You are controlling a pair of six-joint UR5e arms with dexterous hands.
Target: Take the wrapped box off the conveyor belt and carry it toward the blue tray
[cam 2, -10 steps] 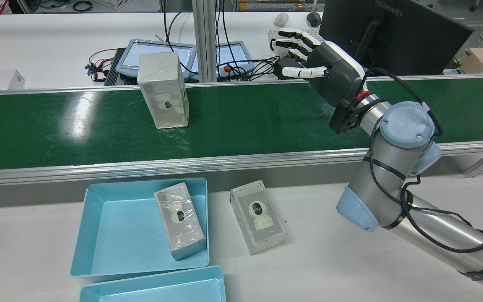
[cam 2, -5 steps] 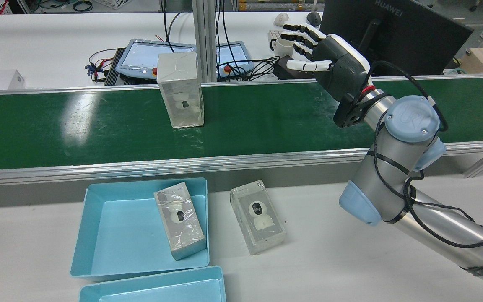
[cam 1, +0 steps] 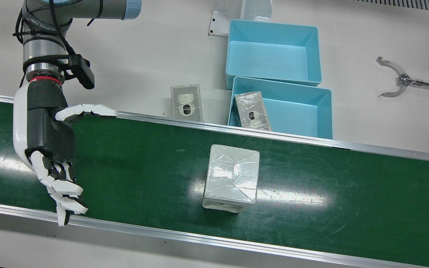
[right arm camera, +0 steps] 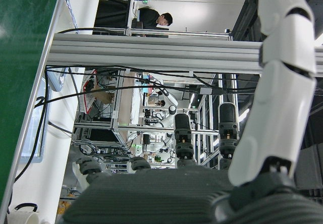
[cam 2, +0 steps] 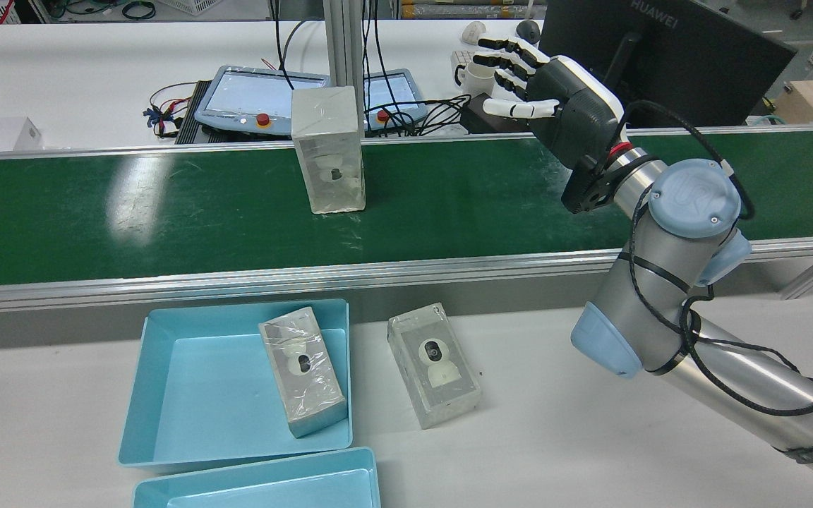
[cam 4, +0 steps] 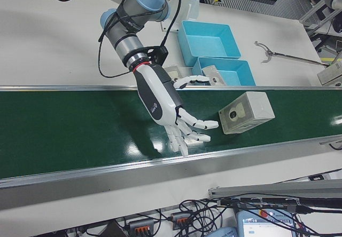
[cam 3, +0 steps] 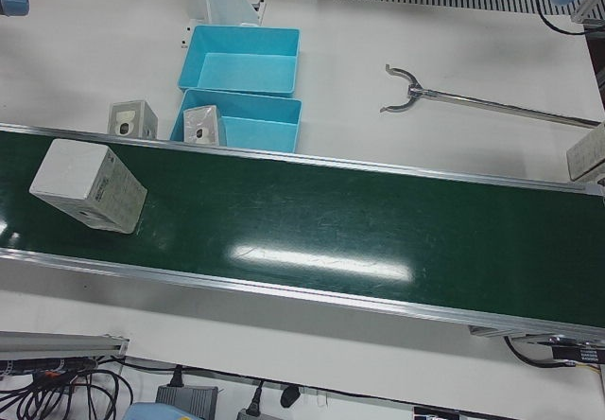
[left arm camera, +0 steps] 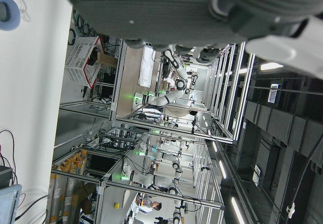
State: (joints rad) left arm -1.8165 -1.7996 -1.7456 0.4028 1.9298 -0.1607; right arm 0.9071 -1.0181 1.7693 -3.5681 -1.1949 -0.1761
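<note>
The wrapped box [cam 2: 327,148] stands upright on the green conveyor belt [cam 2: 166,212], held by nothing. It also shows in the front view [cam 1: 231,178], the left-front view [cam 3: 87,185] and the right-front view [cam 4: 246,112]. My right hand [cam 2: 555,106] is open, fingers spread, and hovers over the belt well to the box's right in the rear view, apart from it. It also shows in the front view [cam 1: 48,149] and the right-front view [cam 4: 165,103]. The blue tray [cam 2: 135,381] sits on the table before the belt with another wrapped box [cam 2: 302,370] in it. My left hand [left arm camera: 166,12] shows only as a blurred edge.
A third wrapped box [cam 2: 435,363] lies flat on the table right of the tray. A second blue tray [cam 2: 258,487] sits nearer the robot. A metal grabber tool [cam 1: 397,80] lies on the table. A monitor [cam 2: 660,56] and pendants stand beyond the belt.
The wrapped box has travelled along the belt to the right in the rear view, closer to my right hand. The hand rose slightly, then held still, staying open.
</note>
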